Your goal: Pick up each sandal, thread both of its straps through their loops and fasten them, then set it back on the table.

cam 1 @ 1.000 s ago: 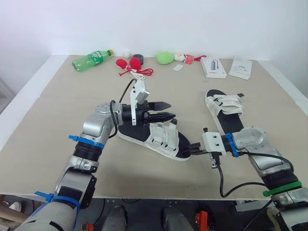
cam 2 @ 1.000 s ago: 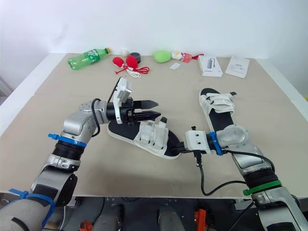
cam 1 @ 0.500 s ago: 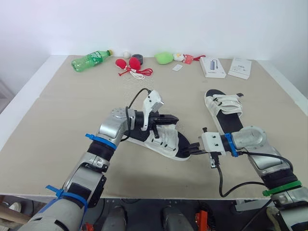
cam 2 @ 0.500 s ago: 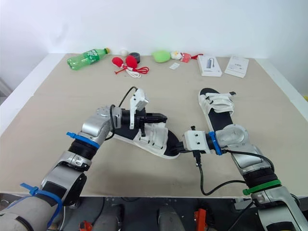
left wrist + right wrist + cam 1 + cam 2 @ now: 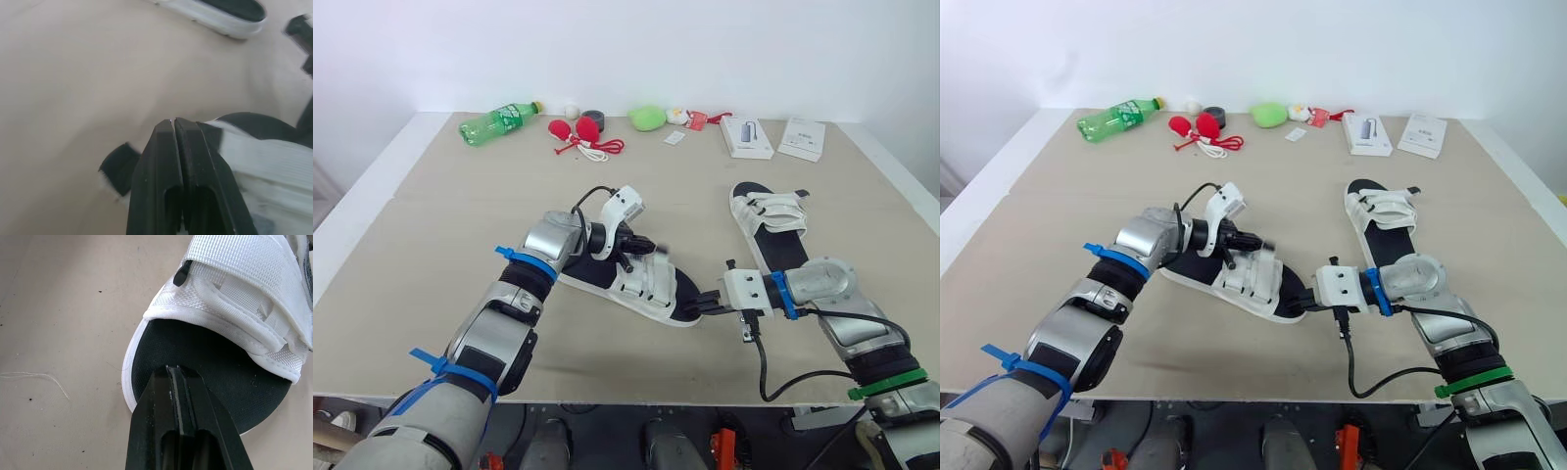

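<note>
Wrist views show left end effector (image 5: 174,120) and right end effector (image 5: 173,368) both pressed together; near sandal (image 5: 641,284) lies flat, white straps, black footbed

I can read no text anywhere.

- Green plastic bottle (image 5: 499,120), far side of the table (image 5: 431,225): it has a label band, but the print is illegible.
- Flat white box with grey picture (image 5: 747,136) and plain flat white box (image 5: 802,138): the marks are too small for me to read.
- Small white card (image 5: 674,138) and red tag (image 5: 697,119): nothing legible.
- Near white strap sandal (image 5: 646,284) and far white strap sandal (image 5: 769,220): I can make out no brand mark.
</note>
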You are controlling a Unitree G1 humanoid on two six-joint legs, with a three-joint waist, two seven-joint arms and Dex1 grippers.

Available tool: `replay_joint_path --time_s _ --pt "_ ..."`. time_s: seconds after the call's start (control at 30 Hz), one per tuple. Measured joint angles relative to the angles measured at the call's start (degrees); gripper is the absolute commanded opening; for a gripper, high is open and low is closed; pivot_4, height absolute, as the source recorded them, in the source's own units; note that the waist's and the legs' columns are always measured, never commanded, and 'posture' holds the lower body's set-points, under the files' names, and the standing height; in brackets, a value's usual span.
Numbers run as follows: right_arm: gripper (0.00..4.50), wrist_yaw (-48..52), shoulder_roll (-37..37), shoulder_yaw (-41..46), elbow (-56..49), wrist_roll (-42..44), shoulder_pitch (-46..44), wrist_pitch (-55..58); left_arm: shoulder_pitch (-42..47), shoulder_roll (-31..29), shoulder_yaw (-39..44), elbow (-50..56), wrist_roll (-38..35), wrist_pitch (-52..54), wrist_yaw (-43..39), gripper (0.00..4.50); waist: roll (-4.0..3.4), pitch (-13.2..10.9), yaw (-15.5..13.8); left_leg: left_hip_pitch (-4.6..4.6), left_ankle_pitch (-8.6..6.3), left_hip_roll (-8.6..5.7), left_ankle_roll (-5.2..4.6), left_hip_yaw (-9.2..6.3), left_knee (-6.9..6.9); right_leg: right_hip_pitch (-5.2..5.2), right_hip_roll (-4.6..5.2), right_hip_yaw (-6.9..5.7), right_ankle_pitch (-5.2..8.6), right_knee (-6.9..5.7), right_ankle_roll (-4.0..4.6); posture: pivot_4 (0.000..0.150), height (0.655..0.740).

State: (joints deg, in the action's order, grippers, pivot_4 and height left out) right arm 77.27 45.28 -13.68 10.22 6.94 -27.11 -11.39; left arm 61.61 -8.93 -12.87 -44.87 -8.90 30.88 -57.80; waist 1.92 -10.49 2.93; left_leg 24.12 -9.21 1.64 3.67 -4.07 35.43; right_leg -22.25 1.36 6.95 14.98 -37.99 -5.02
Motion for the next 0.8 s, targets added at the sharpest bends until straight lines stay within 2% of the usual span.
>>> replay_joint_path --time_s 0.2,0.33,0.5,0.57,0.63,0.7,0.8 --pt "0.0 0.0 -0.1 -0.4 0.2 0.0 -0.4 0.0 0.8 0.1 0.4 -2.5 1.7 -3.2 2.4 0.1 0.0 0.0 0.0 -0.01 0.0 0.01 0.0 0.0 0.0 -0.01 0.0 0.0 0.0 0.0 0.0 0.15 0.74" --pt "0.0 -0.5 -0.3 -0.2 -0.1 0.0 -0.3 0.0 -1.0 -3.4 1.4 0.0 2.0 -7.8 -0.1 0.1 -0.01 0.0 0.1 0.0 0.0 0.02 0.0 0.01 -0.06 -0.03 0.0 0.01 0.0 0.0 0.01 0.15 0.74" --pt "0.0 -1.0 -0.1 0.5 -1.2 0.2 1.2 0.0 -10.5 -14.7 0.2 15.3 -1.4 -6.7 -15.3 0.1 -0.02 0.0 0.3 0.0 -0.02 0.06 0.04 0.0 -0.16 -0.04 -0.01 0.0 0.03 0.0 0.05 0.15 0.74" --pt "0.0 -1.0 0.1 0.6 -1.3 0.2 1.4 0.0 -15.0 -21.9 -2.4 24.3 -3.0 -5.5 -24.4 0.1 0.0 0.0 0.2 0.01 -0.03 0.07 0.04 0.0 -0.15 -0.02 0.0 0.0 0.07 0.0 0.12 0.15 0.74" --pt "0.0 -1.0 0.3 0.9 -1.2 0.2 1.7 0.1 -17.5 -26.8 -4.0 29.2 -4.3 -4.5 -30.2 0.1 0.0 0.0 -0.1 0.0 -0.02 0.07 0.04 0.01 -0.09 0.03 0.03 -0.03 0.07 0.0 0.12 0.15 0.74" --pt "0.0 -1.2 0.3 0.9 -1.0 0.2 1.7 0.3 -19.0 -32.1 -7.0 32.6 -6.4 -4.8 -33.3 0.1 0.02 0.0 -0.1 0.01 0.0 0.1 0.03 0.06 -0.05 0.02 0.09 -0.01 0.07 0.0 0.12 0.15 0.74" --pt "0.0 -1.1 0.3 0.9 -0.7 0.2 1.6 0.3 -19.2 -34.6 -7.6 32.1 -6.9 -7.3 -34.1 0.1 0.03 0.0 -0.2 0.0 0.0 0.11 0.02 0.08 -0.05 -0.12 0.13 -0.02 0.15 0.01 0.21 0.15 0.74"
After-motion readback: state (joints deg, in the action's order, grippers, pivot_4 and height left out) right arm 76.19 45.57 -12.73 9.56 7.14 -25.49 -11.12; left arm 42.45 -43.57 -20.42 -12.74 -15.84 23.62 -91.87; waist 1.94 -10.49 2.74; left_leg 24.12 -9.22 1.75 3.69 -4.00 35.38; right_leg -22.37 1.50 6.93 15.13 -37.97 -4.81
